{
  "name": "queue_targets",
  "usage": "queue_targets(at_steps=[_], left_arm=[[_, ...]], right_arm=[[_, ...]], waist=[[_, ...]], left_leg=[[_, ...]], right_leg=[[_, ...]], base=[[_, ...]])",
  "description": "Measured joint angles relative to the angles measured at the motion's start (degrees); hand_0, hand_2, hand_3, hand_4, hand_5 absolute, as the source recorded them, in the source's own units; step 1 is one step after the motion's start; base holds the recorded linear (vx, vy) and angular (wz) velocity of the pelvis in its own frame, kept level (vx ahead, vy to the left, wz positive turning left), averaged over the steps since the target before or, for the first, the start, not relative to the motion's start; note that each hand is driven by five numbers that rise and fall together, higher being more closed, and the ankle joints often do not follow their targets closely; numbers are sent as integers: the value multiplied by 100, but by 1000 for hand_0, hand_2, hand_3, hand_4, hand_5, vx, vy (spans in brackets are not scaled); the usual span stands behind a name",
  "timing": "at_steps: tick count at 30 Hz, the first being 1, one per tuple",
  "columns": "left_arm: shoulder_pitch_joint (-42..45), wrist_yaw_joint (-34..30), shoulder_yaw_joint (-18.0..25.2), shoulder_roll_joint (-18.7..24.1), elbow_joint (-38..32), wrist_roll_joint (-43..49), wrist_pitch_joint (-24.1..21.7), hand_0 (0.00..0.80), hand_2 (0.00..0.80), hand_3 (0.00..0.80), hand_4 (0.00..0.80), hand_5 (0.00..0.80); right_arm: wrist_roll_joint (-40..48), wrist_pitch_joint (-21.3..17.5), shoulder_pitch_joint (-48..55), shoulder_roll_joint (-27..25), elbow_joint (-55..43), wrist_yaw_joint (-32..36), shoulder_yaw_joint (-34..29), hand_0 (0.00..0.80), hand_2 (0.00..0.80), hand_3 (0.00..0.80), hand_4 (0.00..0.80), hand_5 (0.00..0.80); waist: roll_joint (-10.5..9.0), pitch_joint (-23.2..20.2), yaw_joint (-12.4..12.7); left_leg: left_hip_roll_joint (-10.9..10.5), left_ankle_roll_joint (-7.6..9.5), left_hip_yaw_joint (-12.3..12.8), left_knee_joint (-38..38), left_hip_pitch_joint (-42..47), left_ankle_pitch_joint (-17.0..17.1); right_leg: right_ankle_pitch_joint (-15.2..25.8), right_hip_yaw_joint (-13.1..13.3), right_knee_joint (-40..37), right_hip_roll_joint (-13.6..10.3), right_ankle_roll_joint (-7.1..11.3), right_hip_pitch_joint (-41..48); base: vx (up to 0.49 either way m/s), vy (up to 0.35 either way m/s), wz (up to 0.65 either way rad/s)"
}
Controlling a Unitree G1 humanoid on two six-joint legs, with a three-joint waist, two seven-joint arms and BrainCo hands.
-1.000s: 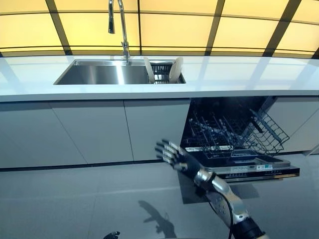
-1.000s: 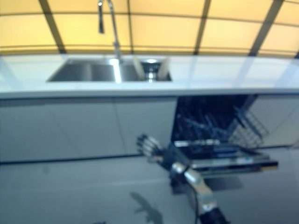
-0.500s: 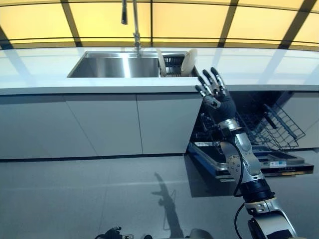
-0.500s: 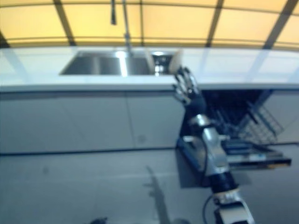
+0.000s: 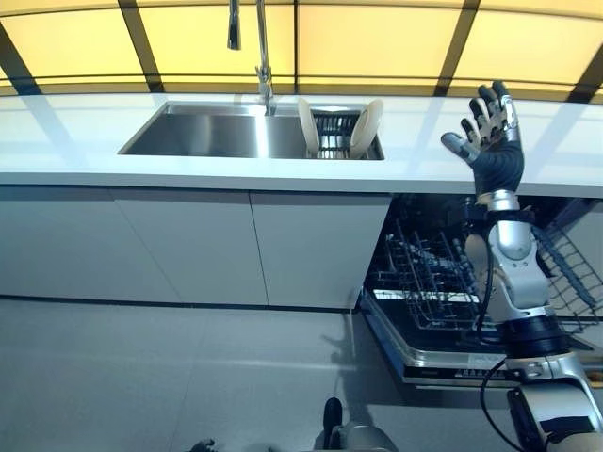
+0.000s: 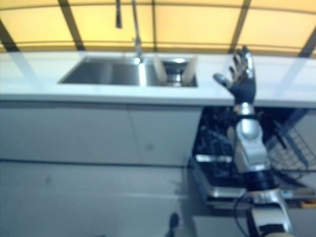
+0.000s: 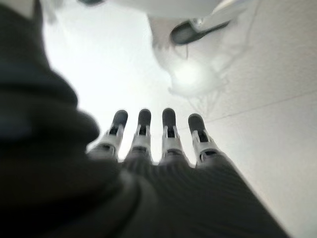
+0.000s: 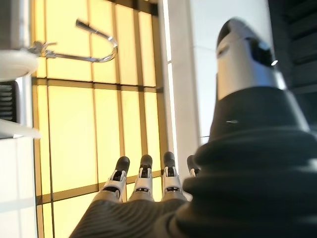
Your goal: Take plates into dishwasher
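White plates (image 5: 366, 128) are stood in the sink rack (image 5: 332, 132) at ten o'clock from the raised, empty, spread-fingered right hand (image 5: 490, 141), so one could be knocked over if approached carelessly.

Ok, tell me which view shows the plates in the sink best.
Left eye view: both plates stand sharp and upright in the sink rack. The right eye view shows them blurred; right wrist shows only parts of both; left wrist none.
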Motion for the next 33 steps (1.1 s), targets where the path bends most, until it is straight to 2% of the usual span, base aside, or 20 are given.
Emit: queue_targets(at_steps=[3, 5, 6, 7, 8, 9, 10, 11, 12, 15, 16, 19, 21, 23, 26, 27, 30, 31, 32, 33], left_arm=[[49, 49, 3, -22, 22, 83, -39, 0, 0, 0, 0, 0], [85, 157, 4, 7, -44, 78, -147, 0, 0, 0, 0, 0], [125, 204, -20, -72, -78, 78, -177, 0, 0, 0, 0, 0], [110, 277, -77, -45, -146, 75, -193, 0, 0, 0, 0, 0], [95, 353, -82, 30, -182, 52, -212, 0, 0, 0, 0, 0], [84, 434, -96, 42, -247, 6, -229, 0, 0, 0, 0, 0], [92, 478, -114, 53, -319, 8, -209, 0, 0, 0, 0, 0], [90, 540, -113, 97, -618, 12, -148, 0, 0, 0, 0, 0], [101, 589, -115, 143, -809, 16, -120, 0, 0, 0, 0, 0], [90, 722, -115, 257, -1108, 20, 13, 0, 0, 0, 0, 0], [66, 756, -110, 275, -1125, 22, 52, 0, 0, 0, 0, 0], [-34, 865, -114, 308, -1145, 15, 345, 0, 0, 0, 0, 0], [-45, 962, -106, 311, -1154, -55, 408, 0, 0, 0, 0, 0], [5, 989, 42, 303, -1277, -51, 234, 0, 0, 0, 0, 0], [310, 857, 310, 301, -1386, -22, -397, 0, 0, 0, 0, 0], [429, 744, 442, 304, -1360, 3, -636, 0, 0, 0, 0, 0], [832, 416, 658, 303, -1177, 149, -1017, 0, 0, 0, 0, 0], [918, 342, 684, 290, -1059, 315, -1126, 0, 0, 0, 0, 0], [945, 299, 699, 427, -971, 408, -1203, 0, 0, 0, 0, 0], [963, 250, 765, 540, -971, 552, -1281, 0, 0, 0, 0, 0]], right_arm=[[21, 53, -252, -89, -21, 113, 8, 0, 0, 0, 0, 0], [22, 95, -321, 67, -30, 212, 81, 0, 0, 0, 0, 0], [21, 112, -371, 86, -50, 282, 174, 0, 0, 0, 0, 0], [9, 126, -435, 135, -123, 325, 238, 0, 0, 0, 0, 0], [-33, 130, -413, 234, -187, 348, 269, 0, 0, 0, 0, 0], [-59, 150, -412, 324, -219, 369, 332, 0, 0, 0, 0, 0], [-86, 166, -423, 351, -238, 368, 368, 0, 0, 0, 0, 0], [-162, 180, -432, 355, -341, 319, 428, 0, 0, 0, 0, 0], [-169, 201, -465, 352, -336, 300, 499, 0, 0, 0, 0, 0], [-323, 251, -678, 334, -323, 80, 797, 0, 0, 0, 0, 0], [-348, 275, -804, 328, -319, 17, 884, 0, 0, 0, 0, 0], [-380, 357, -939, 328, -307, -194, 924, 0, 0, 0, 0, 0], [-380, 375, -938, 297, -307, -211, 921, 0, 0, 0, 0, 0], [-378, 389, -938, 168, -327, -213, 920, 0, 0, 0, 0, 0], [-369, 388, -933, -289, -344, -170, 837, 0, 0, 0, 0, 0], [-367, 387, -933, -374, -340, -156, 684, 0, 0, 0, 0, 0], [-341, 386, -679, -509, -347, -118, 253, 0, 0, 0, 0, 0], [-316, 355, -394, -631, -404, -124, -17, 0, 0, 0, 0, 0], [-304, 327, -41, -591, -467, -148, -247, 0, 0, 0, 0, 0], [-298, 327, 189, -605, -539, -137, -352, 0, 0, 0, 0, 0]], waist=[[0, -52, 8], [-12, -137, 81], [176, -215, 198], [112, -278, 230], [-78, -385, 203], [-118, -403, 256], [-159, -386, 359], [-211, -352, 473], [-271, -328, 497], [-447, -222, 656], [-471, -172, 671], [-576, -64, 683], [-559, 35, 828], [-470, 208, 1014], [-312, 316, 1186], [-274, 378, 1312], [-147, 372, 1232], [-47, 306, 1158], [-314, 236, 1151], [-556, 162, 1148]], left_leg=[[115, -152, 447, 574, 32, -297], [292, -248, 454, 1479, -388, -166], [415, -278, 369, 1853, -589, -139], [307, -468, 362, 2558, -898, -93], [237, -879, 537, 3307, -1315, 219], [245, -1009, 579, 3884, -1682, 785], [273, -886, 706, 4151, -1852, 1154], [304, -739, 874, 4662, -2304, 1227], [286, -735, 1045, 4600, -2430, 1228], [427, -580, 1413, 3219, -2494, 1131], [470, -551, 1383, 2636, -2471, 1128], [524, -413, 1226, 54, -2086, 1290], [582, -435, 974, -845, -2079, 1585], [683, -496, 857, -1021, -2173, 1922], [829, -450, 735, -942, -2491, 2013], [909, -451, 740, -794, -2606, 2013], [850, -402, 970, -498, -2675, 1976], [822, -290, 1090, -397, -2615, 2243], [518, -125, 1284, -203, -2599, 2233], [223, 28, 1368, -90, -2607, 2032]], right_leg=[[-310, -471, 222, 152, -497, 68], [-419, -830, -243, 253, -425, 428], [-560, -862, 160, 285, -594, 339], [-777, -851, 1007, 72, -794, 269], [-1145, -781, 984, -111, -1195, 337], [-1118, -789, 765, -137, -1263, 489], [-1082, -791, 620, -135, -1298, 591], [-959, -799, 308, -124, -1320, 783], [-901, -799, 113, -119, -1301, 914], [-726, -790, -421, 53, -1363, 1287], [-705, -756, -549, 156, -1392, 1365], [-671, -706, -924, 415, -1357, 1571], [-671, -520, -1080, 548, -1361, 1708], [-658, -314, -1273, 614, -1343, 1993], [-772, -94, -1376, 560, -1140, 2241], [-789, -88, -1365, 467, -991, 2280], [-1027, -256, -1348, 147, -464, 2659], [-1267, -350, -1297, 53, -294, 2911], [-1487, -381, -1152, -302, -172, 2963], [-1621, -371, -980, -582, -202, 2930]], base=[[371, -266, -9], [308, -274, -39], [263, -292, -44], [233, -293, -20], [198, -257, 6], [161, -190, 1], [206, -162, -4], [234, -115, -4], [320, -97, 2], [321, 27, -8], [402, 125, -4], [390, 129, -8], [355, 143, -36], [265, 226, -52], [338, 323, -61], [404, 364, -97], [439, 397, -32], [472, 444, 43], [439, 435, 46], [419, 451, 40]])
